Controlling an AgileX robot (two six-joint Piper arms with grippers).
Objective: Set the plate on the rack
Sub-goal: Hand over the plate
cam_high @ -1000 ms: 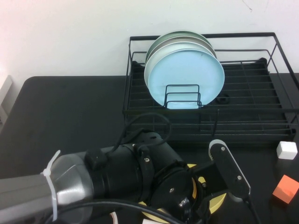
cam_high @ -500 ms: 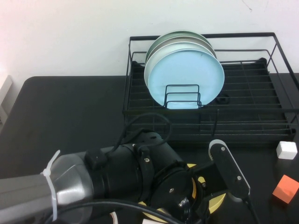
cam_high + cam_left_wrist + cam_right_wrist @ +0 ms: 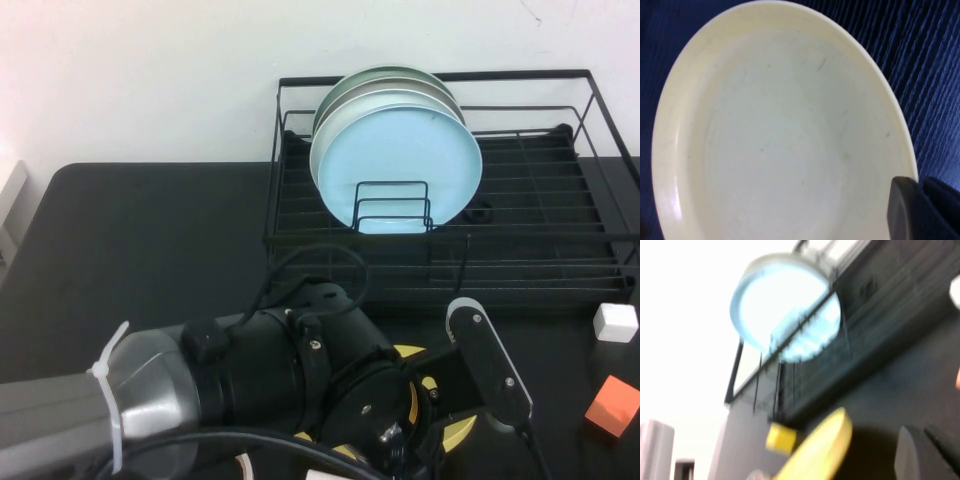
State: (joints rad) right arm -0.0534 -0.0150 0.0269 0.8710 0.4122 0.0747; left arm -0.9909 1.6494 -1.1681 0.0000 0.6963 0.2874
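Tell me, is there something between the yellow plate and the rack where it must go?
A yellow block lies on the table between the plate, under the left end effector, and the rack. The light blue plate already fills a divider slot. The right end effector is nearby.

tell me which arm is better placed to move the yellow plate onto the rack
Left. The left gripper holds the plate, which fills its wrist view. The right gripper sits farther back, seeing the plate from a distance. The rack stands just beyond.

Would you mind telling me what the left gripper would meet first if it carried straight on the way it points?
Probably the table top: the left gripper points down at it near the table's front edge.
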